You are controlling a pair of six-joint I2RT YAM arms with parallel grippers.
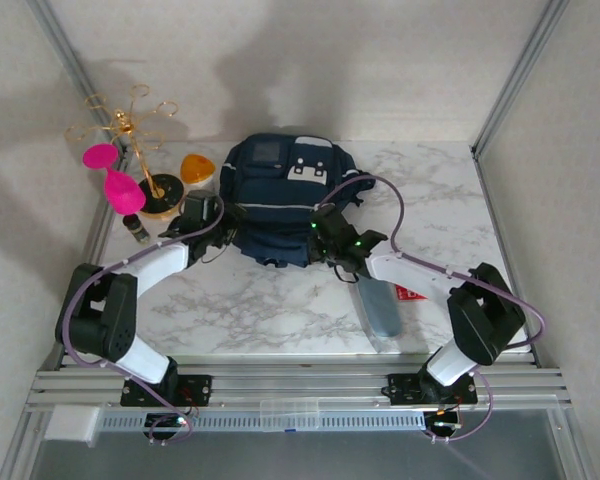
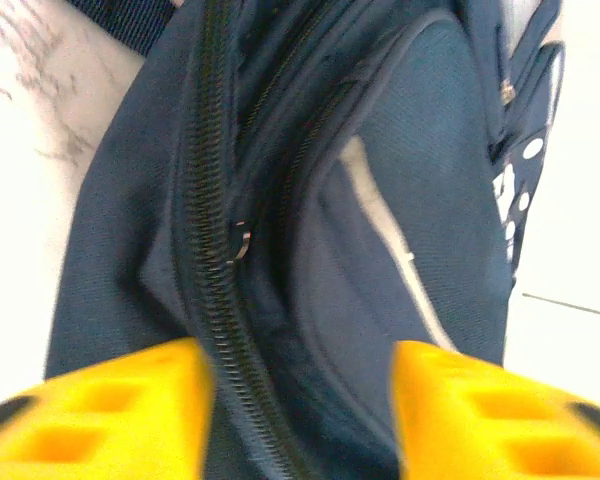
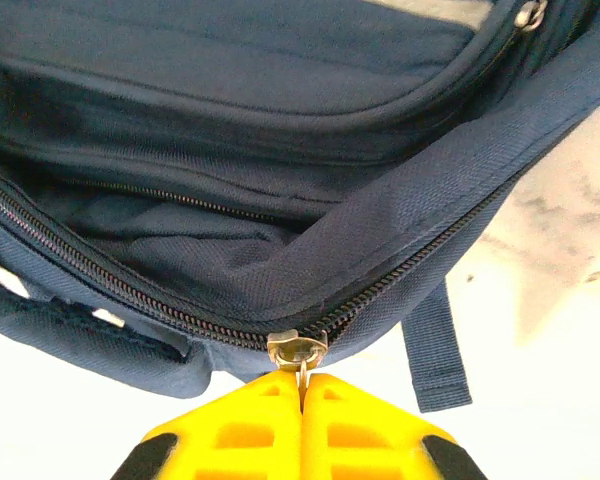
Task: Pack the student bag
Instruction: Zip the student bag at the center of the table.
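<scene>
the student bag point(image 1: 280, 195) lies mid-bench point(image 1: 270, 310), between both arms. the right pincer point(image 3: 302, 385) is clenched on the zipper pull point(image 3: 298, 350) at the bag's gaping mouth. the left pincer point(image 2: 302, 400) is released, its fingers straddling the zipper track point(image 2: 212, 250) on the bag's left side.

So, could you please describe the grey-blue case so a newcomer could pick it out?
Find the navy student bag mid-table. Toward the near edge, beside the right arm, lies a long grey-blue case. Unlike the bright items on the left, it is dull and slim.
</scene>
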